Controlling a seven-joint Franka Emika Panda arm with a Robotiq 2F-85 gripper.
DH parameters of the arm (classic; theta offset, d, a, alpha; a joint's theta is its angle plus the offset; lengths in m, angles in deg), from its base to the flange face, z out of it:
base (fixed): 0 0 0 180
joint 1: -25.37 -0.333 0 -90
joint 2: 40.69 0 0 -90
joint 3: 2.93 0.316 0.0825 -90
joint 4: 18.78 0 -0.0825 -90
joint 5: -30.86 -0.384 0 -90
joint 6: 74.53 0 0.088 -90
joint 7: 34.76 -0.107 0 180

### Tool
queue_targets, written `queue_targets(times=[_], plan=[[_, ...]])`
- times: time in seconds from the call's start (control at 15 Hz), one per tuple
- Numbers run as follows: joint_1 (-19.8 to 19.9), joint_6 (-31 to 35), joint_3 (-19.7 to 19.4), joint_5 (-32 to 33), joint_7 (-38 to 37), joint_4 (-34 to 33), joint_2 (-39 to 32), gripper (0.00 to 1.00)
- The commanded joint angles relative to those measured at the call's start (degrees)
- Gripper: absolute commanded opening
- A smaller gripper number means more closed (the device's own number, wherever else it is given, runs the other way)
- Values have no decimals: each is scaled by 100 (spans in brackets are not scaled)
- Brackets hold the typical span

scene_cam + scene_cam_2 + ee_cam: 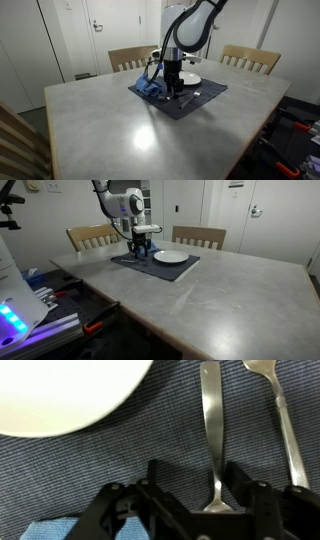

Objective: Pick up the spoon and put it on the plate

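Note:
In the wrist view the metal spoon (211, 420) lies on the dark blue placemat (110, 460), its handle pointing away and its bowl down between my fingers. My gripper (195, 480) is open and low over the mat, one finger on each side of the spoon's neck, closer to the right finger. The white plate (60, 395) lies at the upper left, apart from the spoon. In both exterior views the gripper (172, 88) (141, 250) points down at the mat, next to the plate (188, 78) (170, 256).
A fork (285, 420) lies just right of the spoon, parallel to it. A blue cloth (50, 528) (148, 88) sits on the mat's other side. Two wooden chairs (130, 57) (250, 57) stand behind the grey table (130, 130).

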Motion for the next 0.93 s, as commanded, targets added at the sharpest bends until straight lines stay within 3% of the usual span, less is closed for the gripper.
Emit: queue_targets(times=[0.0, 0.13, 0.47, 0.6, 0.87], plan=[[131, 72, 86, 53, 130, -87, -141, 63], [129, 73, 82, 55, 122, -105, -134, 39], [125, 85, 70, 64, 96, -111, -104, 4], [124, 86, 72, 66, 93, -99, -89, 0], [127, 5, 73, 54, 80, -37, 12, 2]])
